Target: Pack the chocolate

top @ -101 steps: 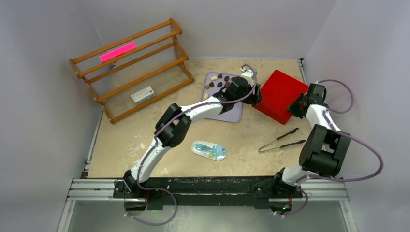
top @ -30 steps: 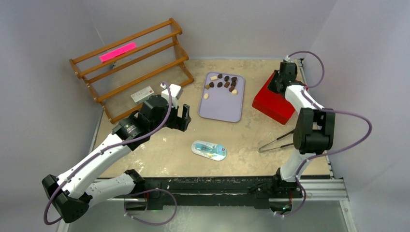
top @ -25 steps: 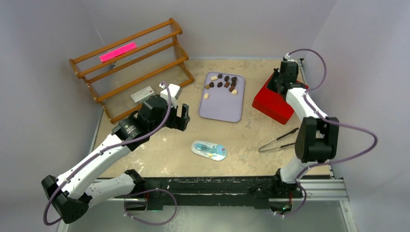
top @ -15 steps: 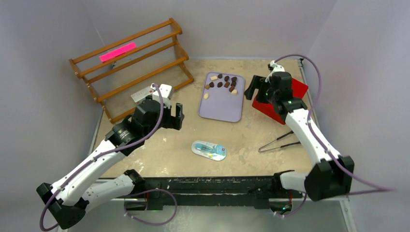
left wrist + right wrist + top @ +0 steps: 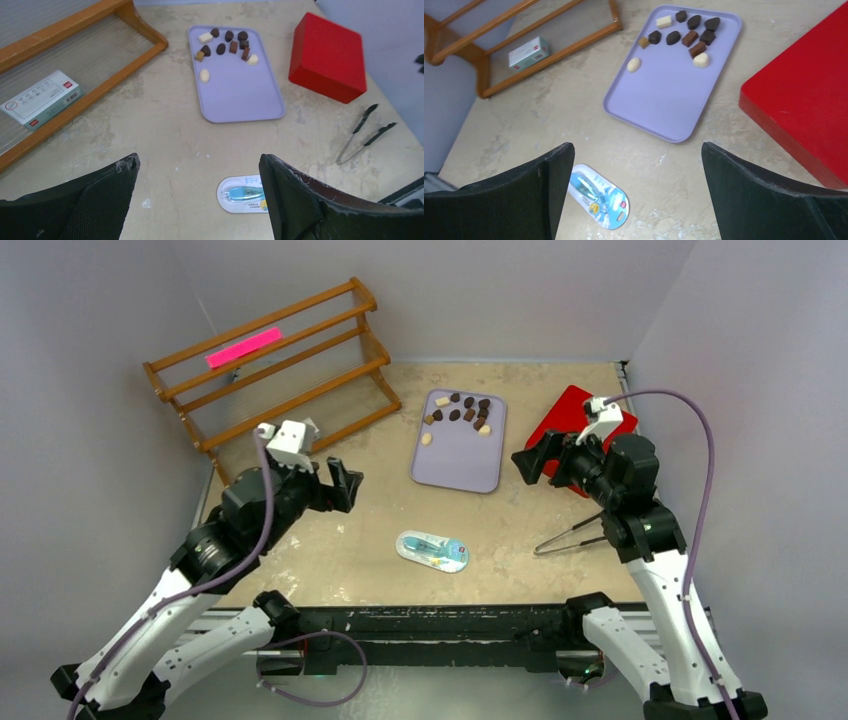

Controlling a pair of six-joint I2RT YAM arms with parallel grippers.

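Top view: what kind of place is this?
Probably a lab robot test cell: blank grey walls box in one table, left arm and right arm bolted to a rail, a staged tray of chocolate.

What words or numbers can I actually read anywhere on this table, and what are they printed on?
Nothing is legible.
White-and-teal box on the wooden rack: print too small to read.
Oval blue-and-white packet: lettering blurred.
Pink strip on the rack: no writing shows.

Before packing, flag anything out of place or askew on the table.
Nothing spilled or damaged. The chocolates lie loose, bunched at the far end of the purple tray, one cream piece apart. The red box sits angled to the tray.
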